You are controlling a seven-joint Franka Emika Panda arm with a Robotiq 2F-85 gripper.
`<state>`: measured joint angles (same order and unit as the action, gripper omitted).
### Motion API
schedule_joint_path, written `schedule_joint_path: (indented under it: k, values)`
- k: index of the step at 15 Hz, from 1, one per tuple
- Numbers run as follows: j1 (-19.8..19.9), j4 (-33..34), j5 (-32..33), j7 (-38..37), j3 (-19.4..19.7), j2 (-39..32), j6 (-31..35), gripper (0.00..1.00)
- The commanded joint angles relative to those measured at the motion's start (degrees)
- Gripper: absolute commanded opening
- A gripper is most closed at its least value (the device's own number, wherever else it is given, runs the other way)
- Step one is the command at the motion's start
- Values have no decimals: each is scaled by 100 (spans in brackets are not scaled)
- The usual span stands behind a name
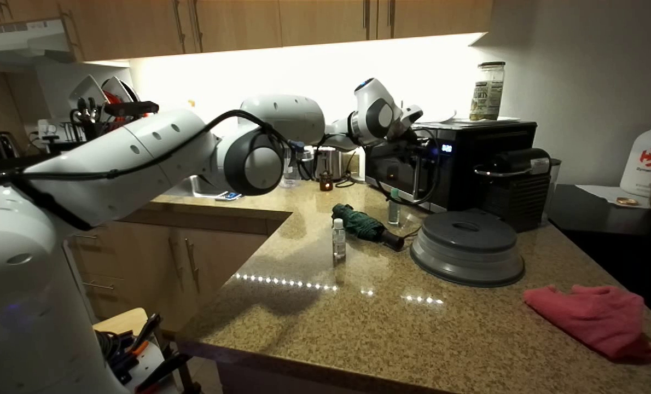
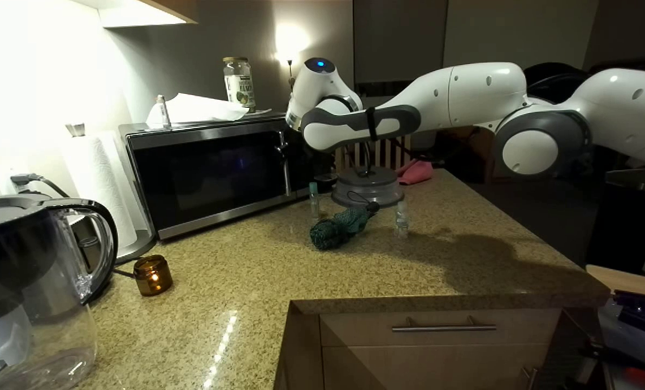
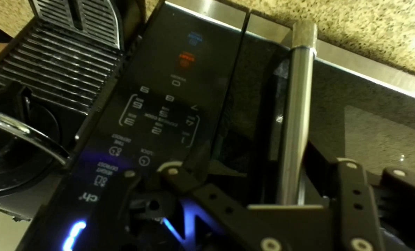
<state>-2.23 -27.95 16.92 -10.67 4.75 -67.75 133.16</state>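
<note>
One silver metal bar handle (image 3: 299, 115) on black boxy microwave (image 2: 208, 184); black gripper (image 3: 256, 160) partly spread astride handle (gap showing, not clamped); black ribbed coffee machine (image 1: 514, 200) beside microwave, teal-capped clear bottle (image 1: 394, 210) in front.

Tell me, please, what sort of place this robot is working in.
Most likely a kitchen, perhaps in a home: a microwave stands on a speckled countertop, with wood-toned cabinets overhead.
</note>
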Motion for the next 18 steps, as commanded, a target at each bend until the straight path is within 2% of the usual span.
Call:
schedule_joint_path:
  k: [1, 6, 18]
  values:
    - [-27, 111, 44, -88, 70, -84, 189, 41]
    - [-73, 102, 23, -81, 60, -78, 184, 7]
    - [-200, -36, -11, -277, 38, 176, -459, 10]
